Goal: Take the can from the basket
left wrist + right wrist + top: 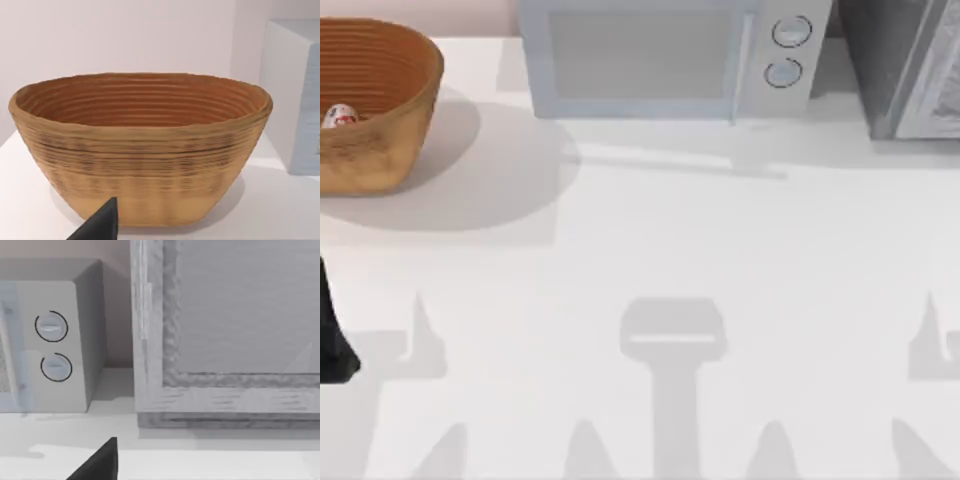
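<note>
The can (pixel 339 116) lies in the basket (pixel 395 60), untouched — retrieval not begun; the left end effector (pixel 100 225) faces the basket's wall, its opening impossible to tell.

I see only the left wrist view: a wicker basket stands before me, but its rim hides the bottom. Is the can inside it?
Observer: Yes. From the top view, the can sits inside the basket, close to its near wall.
Operator: I see a pale box corner beside the basket. What is it?
Observer: A microwave with two round knobs, at the back of the table.
Operator: Is anything further right?
Observer: A second grey appliance stands in the back right corner, beside the microwave.
</note>
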`<state>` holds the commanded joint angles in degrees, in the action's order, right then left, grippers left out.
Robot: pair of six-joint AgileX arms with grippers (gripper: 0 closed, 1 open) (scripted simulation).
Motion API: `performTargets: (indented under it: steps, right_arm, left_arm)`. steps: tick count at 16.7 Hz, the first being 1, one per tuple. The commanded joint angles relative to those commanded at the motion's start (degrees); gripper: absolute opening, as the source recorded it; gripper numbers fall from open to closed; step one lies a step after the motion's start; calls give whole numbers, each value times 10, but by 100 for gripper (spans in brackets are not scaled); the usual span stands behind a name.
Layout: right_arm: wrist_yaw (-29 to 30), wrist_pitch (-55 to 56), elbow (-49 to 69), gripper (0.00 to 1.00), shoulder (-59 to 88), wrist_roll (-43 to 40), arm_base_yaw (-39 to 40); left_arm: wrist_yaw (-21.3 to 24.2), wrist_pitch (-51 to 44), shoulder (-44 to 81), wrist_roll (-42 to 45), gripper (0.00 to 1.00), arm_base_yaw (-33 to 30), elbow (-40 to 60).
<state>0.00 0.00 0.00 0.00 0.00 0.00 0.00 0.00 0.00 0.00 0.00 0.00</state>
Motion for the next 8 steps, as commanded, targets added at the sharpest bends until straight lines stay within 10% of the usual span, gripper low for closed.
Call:
performTargets:
  steps: [8]
  right_arm:
    - [0,0,0,100,0,0,0]
  left_arm:
    - [9,-67,105,7,100,-7,111]
